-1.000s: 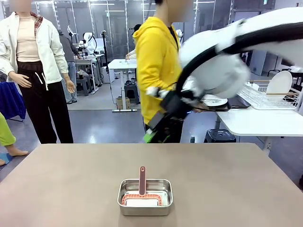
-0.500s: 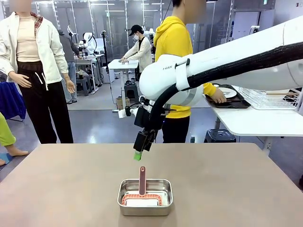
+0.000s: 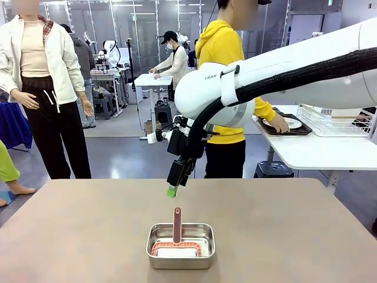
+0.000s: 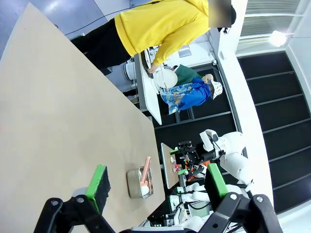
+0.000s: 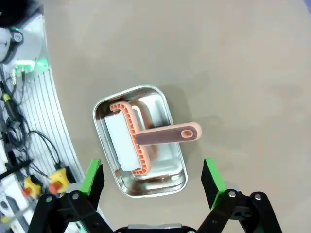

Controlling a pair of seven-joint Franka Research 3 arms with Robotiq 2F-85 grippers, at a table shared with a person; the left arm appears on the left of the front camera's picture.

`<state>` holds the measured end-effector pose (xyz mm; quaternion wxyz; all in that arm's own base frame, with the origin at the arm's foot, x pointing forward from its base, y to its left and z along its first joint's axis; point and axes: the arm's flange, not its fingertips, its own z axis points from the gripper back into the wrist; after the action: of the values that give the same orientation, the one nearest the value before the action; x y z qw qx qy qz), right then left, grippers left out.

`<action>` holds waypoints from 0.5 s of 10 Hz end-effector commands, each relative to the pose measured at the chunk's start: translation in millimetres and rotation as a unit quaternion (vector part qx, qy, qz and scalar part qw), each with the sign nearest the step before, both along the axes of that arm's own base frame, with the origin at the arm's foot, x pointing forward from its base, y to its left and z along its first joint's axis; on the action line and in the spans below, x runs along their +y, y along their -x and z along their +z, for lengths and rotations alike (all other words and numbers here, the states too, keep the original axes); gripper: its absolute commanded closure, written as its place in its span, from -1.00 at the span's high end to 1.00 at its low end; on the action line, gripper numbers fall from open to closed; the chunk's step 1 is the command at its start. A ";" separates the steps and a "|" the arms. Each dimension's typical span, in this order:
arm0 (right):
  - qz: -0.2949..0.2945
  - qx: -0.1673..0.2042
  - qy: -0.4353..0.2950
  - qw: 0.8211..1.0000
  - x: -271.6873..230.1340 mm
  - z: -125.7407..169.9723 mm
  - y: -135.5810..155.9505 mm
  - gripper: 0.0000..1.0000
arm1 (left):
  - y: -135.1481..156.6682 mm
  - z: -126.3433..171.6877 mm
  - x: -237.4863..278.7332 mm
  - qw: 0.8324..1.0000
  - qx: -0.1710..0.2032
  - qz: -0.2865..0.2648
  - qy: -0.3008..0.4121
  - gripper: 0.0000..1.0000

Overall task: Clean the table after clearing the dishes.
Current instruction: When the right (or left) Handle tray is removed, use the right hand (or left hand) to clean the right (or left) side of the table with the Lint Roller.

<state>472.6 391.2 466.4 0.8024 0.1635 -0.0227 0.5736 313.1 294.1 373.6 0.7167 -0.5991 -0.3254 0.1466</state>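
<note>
The left gripper (image 4: pixel 156 175) is hanging above the table (image 4: pixel 58 121), jaws spread wide and gripping nothing. The steel pan (image 4: pixel 133 187) is sitting below and ahead of it. The right gripper (image 3: pixel 172 190) is hovering well above the table, short of that pan, jaws equally wide and empty. The pink-handled scrubber (image 5: pixel 167 135) is lying in the pan well below and beyond its fingers. Far off to its right, a person's hand (image 3: pixel 280 124) is resting on a dark tray (image 3: pixel 303 131) bearing a white plate (image 3: pixel 291 123).
</note>
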 end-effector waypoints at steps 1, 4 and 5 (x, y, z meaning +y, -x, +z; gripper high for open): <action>0.176 0.038 0.009 0.984 11.8 -1.0 -28.9 1.00 | 1.3 6.1 2.6 1.000 0.003 -0.003 0.008 1.00; 0.258 0.054 0.030 0.964 41.5 -7.0 -74.1 1.00 | 1.3 6.1 2.6 1.000 0.003 -0.003 0.008 1.00; 0.267 0.082 0.063 0.958 48.4 -18.9 -92.6 1.00 | 1.3 6.1 2.6 1.000 0.003 -0.003 0.008 1.00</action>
<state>534.3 414.1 440.1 0.6428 0.1760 0.0855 0.7406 313.1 294.2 373.7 0.7167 -0.5991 -0.3254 0.1466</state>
